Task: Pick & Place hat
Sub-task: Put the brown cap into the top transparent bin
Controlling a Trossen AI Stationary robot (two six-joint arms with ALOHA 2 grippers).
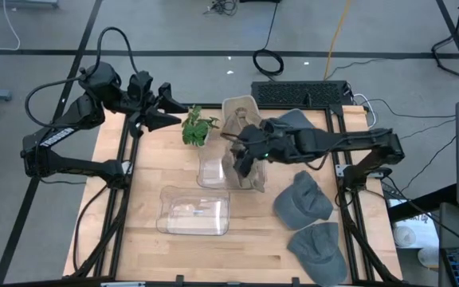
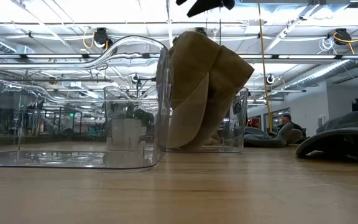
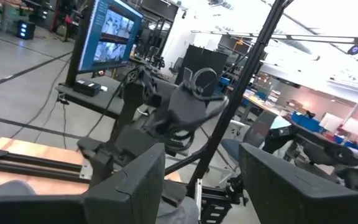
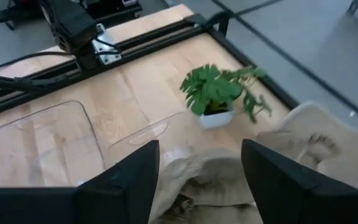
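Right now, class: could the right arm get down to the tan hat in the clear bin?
Probably yes: the right tool hangs open directly above the tan hat, with nothing between them.

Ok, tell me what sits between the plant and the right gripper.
In the high view, the tan hat in the clear bin lies between the plant and the open right gripper.

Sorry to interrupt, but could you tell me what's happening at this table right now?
The right end effector hangs open just above a tan hat that sits in a clear bin. The left end effector waits, open, at the table's far edge by a small potted plant. Three grey hats lie on the table.
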